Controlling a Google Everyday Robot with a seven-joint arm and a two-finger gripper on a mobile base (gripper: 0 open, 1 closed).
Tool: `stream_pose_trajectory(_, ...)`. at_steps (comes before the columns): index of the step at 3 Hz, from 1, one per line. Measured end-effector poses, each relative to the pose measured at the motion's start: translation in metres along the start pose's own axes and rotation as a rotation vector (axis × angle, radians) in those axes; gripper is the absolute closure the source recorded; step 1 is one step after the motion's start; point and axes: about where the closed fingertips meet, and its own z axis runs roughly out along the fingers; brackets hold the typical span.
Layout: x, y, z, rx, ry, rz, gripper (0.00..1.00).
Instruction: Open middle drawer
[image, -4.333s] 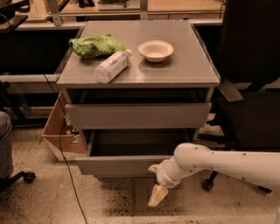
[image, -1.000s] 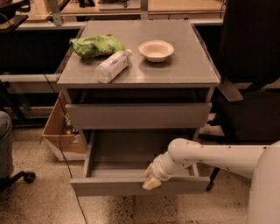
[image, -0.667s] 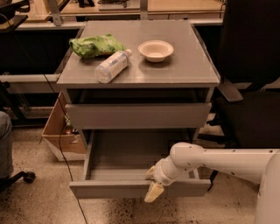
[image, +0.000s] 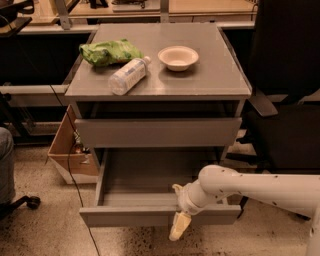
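Note:
The middle drawer (image: 150, 216) is pulled far out of the grey cabinet (image: 220, 80), and its empty grey box interior shows. My gripper (image: 176, 233) hangs in front of the drawer's front panel, right of its centre, with its cream tip pointing down below the panel's lower edge. My white arm (image: 250, 187) reaches in from the right. Above the open drawer, another grey drawer front (image: 157, 132) is closed.
On the cabinet top lie a green bag (image: 107, 51), a plastic bottle (image: 127, 75) on its side and a white bowl (image: 178, 57). A cardboard box (image: 67, 150) stands on the floor at the left. A black chair (image: 287, 100) is at the right.
The middle drawer went from barely open to pulled far out. Over the last second my gripper has barely moved.

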Motion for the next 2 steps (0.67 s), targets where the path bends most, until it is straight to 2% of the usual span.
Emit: stream_pose_trajectory(2, 0.007, -0.02, -0.01, 0.051, -0.008, 0.025, 0.0)
